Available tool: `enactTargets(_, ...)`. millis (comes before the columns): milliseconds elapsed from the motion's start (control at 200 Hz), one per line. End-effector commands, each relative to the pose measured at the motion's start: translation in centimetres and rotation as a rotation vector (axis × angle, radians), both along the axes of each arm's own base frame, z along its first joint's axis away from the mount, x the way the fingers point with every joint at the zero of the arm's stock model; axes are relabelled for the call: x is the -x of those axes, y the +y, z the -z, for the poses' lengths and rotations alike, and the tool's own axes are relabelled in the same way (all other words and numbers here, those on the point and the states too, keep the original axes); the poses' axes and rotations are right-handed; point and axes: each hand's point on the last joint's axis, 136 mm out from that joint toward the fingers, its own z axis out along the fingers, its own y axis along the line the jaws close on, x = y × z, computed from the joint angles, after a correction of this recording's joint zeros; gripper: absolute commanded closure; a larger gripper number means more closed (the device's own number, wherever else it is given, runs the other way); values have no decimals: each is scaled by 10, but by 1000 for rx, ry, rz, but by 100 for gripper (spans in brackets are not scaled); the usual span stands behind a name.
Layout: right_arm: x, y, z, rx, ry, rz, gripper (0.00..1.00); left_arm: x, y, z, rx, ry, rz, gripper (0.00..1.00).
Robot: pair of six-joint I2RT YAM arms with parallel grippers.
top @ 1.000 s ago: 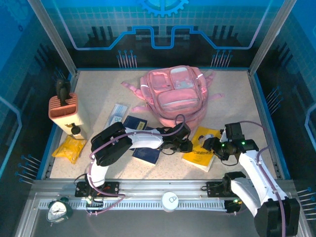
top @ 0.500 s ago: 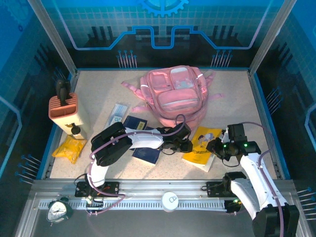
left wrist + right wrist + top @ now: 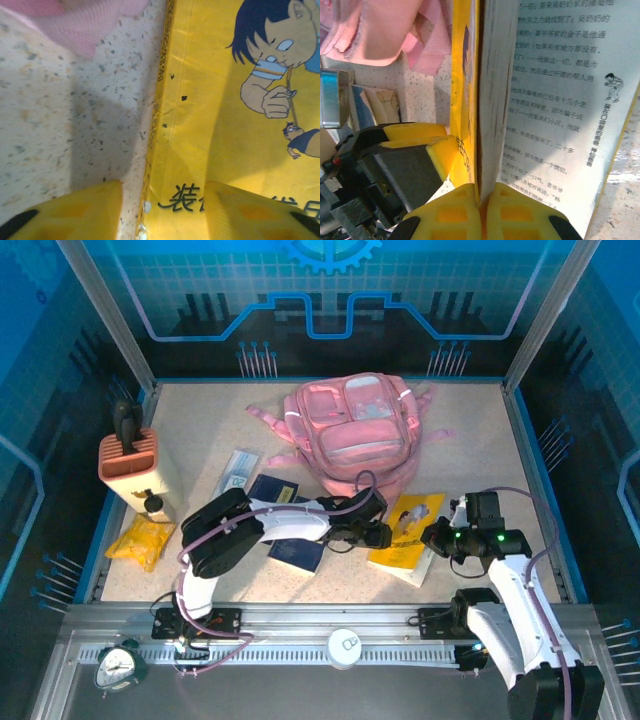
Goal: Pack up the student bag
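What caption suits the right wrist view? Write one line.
Right gripper pinching the edge of the yellow book, pink student bag behind.

student bag: soft pink cloth | book: creased paper cover | table: speckled matt

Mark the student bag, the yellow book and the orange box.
student bag (image 3: 355, 450), top external view, front pocket.
yellow book (image 3: 210, 115), left wrist view, front cover.
orange box (image 3: 128, 462), top external view, ribbed face.

A yellow book sits near dark blue booklets (orange ribbed box stands left).
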Motion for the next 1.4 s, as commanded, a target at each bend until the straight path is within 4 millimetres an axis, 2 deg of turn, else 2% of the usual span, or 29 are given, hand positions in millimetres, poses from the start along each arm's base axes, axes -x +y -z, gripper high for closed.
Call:
enactTargets(0,-17,2,-45,-20,-141,-7,98,-10,10,-57,27,-111,-15,45)
enactTargets(195,-24,3,-88,-17,-232,-26,100,-15,49,-108,136,-181,-92,36)
enactTargets(420,-39,24,-148,-115,-394,-115,100,-27,84,-145,332,-162,-148,31)
enactTargets(475,-42,31,-154,-141,-419,-141,100,-31,90,-157,387,-172,-163,30)
enactTargets(500,-44,36,-169,-159,-459,-161,100,-32,93,-160,406,-168,-173,29)
enactTargets(555,-47,46,-184,-203,-493,-205,100,-34,97,-167,450,-163,-186,28)
enactTargets(645,-49,59,-200,-230,-528,-257,100,-37,102,-178,521,-164,-207,27)
enactTargets(725,-52,70,-210,-269,-556,-288,100,-41,107,-176,533,-145,-243,25)
enactTargets(800,-54,79,-215,-323,-556,-308,100,-50,111,-181,576,-134,-290,27)
enactTargets(961,-57,96,-223,-388,-572,-364,100,-55,100,-207,712,-144,-248,30)
enactTargets(1096,-62,100,-227,-419,-590,-374,100,-52,94,-220,781,-135,-221,40)
enactTargets(1321,-69,100,-216,-409,-588,-374,100,-48,94,-230,810,-138,-203,60)
enactTargets(1396,-70,98,-212,-396,-583,-376,100,-46,92,-235,829,-139,-191,63)
